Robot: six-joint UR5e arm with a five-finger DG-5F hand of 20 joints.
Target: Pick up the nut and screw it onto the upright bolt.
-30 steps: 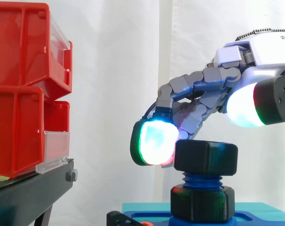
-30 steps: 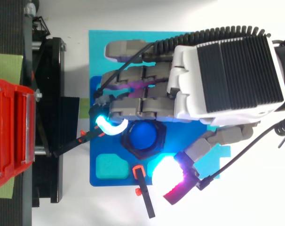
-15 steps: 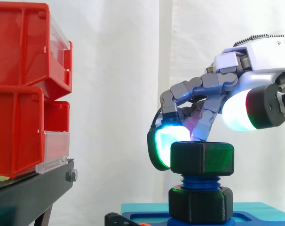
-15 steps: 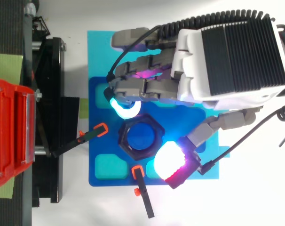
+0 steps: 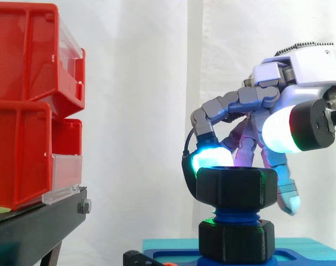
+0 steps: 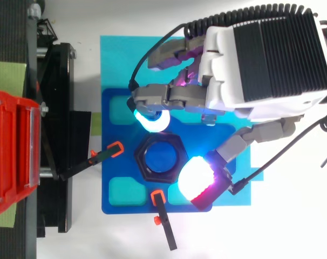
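A black hexagonal nut (image 5: pixel 237 187) sits on top of the upright blue bolt (image 5: pixel 237 214), with a few threads showing below it. From above, the nut's ring (image 6: pixel 141 160) surrounds the blue bolt top (image 6: pixel 162 156). A second black nut (image 5: pixel 237 241) sits at the bolt's foot on the blue base plate (image 6: pixel 110 137). My hand (image 6: pixel 271 59) reaches in from the right. A cyan-glowing fingertip (image 6: pixel 151 120) presses the nut's far side and the white-glowing thumb pad (image 6: pixel 196 179) hangs higher, off its near right side. The other fingers splay away behind.
Red bins (image 5: pixel 29 100) are stacked on a black stand (image 5: pixel 40 227) at the left. Two black clamps with orange tips (image 6: pixel 107 155) (image 6: pixel 162 218) hold the base plate's left and front edges. A light blue mat (image 6: pixel 117 59) lies under the plate.
The hand swung round the nut: the cyan fingertip went from the nut's left side to its far side, the thumb closed in, the other fingers spread, and the nut turned slightly.
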